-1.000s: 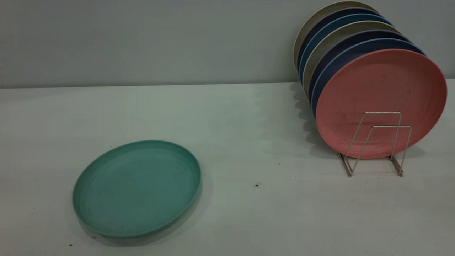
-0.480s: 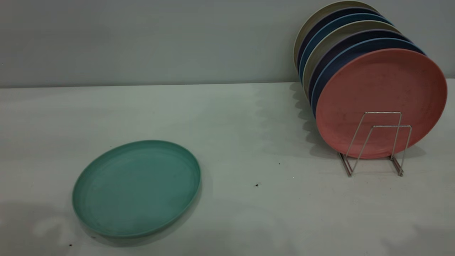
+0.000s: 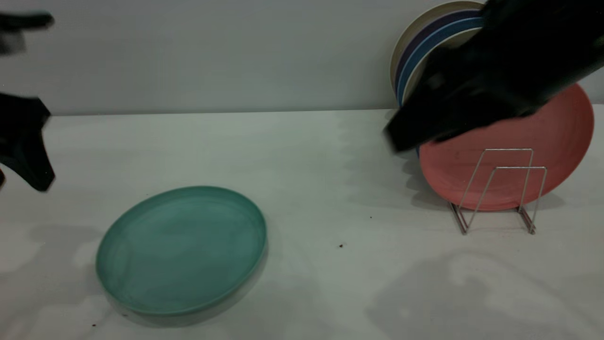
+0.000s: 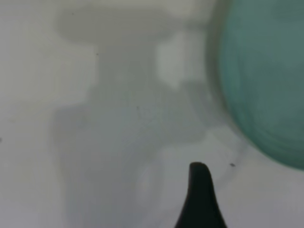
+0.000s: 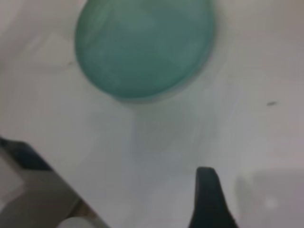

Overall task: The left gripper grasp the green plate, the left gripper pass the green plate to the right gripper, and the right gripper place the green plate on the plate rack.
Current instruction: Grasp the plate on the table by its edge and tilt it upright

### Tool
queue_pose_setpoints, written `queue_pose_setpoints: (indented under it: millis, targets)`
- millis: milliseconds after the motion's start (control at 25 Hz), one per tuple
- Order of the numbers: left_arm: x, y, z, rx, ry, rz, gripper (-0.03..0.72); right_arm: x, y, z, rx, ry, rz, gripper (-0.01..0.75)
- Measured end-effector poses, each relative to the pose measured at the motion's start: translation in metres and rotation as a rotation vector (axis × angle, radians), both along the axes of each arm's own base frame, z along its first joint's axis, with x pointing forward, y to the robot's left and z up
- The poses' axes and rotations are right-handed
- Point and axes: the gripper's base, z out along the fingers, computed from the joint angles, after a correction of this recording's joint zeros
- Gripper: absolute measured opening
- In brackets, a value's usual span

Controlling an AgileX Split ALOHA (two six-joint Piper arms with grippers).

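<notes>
Both arms have just come into the exterior view, where a second ago you had only the table. The left gripper (image 3: 28,160), a dark blurred shape, now sits at the far left edge of the frame, up and to the left of the large round matte teal-green plate (image 3: 181,249) and well apart from it. The right gripper (image 3: 401,134), on its thick smooth black arm, reaches down from the upper right and now covers the tops of the plates standing in the thin silver wire plate rack (image 3: 500,189).

The green plate has not shifted: it lies flat on the white table (image 3: 330,165) in the lower left, untouched. So you are at the very start; the approach is under way and the grasp is not yet made.

Much is hard to read. Motion blur smears both arms, and the left one is cut off by the frame edge. Each wrist view shows only a single black fingertip, one in the left wrist view (image 4: 199,190) and one in the right wrist view (image 5: 209,194), so you cannot tell whether either gripper is spread or closed. Neither holds anything that you can see.

The salmon-pink plate (image 3: 533,156) at the front of the rack is half hidden behind the right arm, as are the blue and cream plates behind it. Two front loops of the rack stand bare, which looks like the slot for the green plate.
</notes>
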Motion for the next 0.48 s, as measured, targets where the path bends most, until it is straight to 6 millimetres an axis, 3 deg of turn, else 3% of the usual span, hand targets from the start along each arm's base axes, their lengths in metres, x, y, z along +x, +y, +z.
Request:
queue_pose_setpoints:
  millis: [200, 480]
  targets:
    - [0.028, -0.003, -0.041, -0.066, 0.077, -0.025, 0.579, 0.004, 0.01, -0.022, 0.044, 0.086, -0.006, 0.511]
    - [0.041, -0.012, -0.081, -0.169, 0.112, -0.065, 0.579, 0.004, 0.011, -0.023, 0.058, 0.084, 0.006, 0.511]
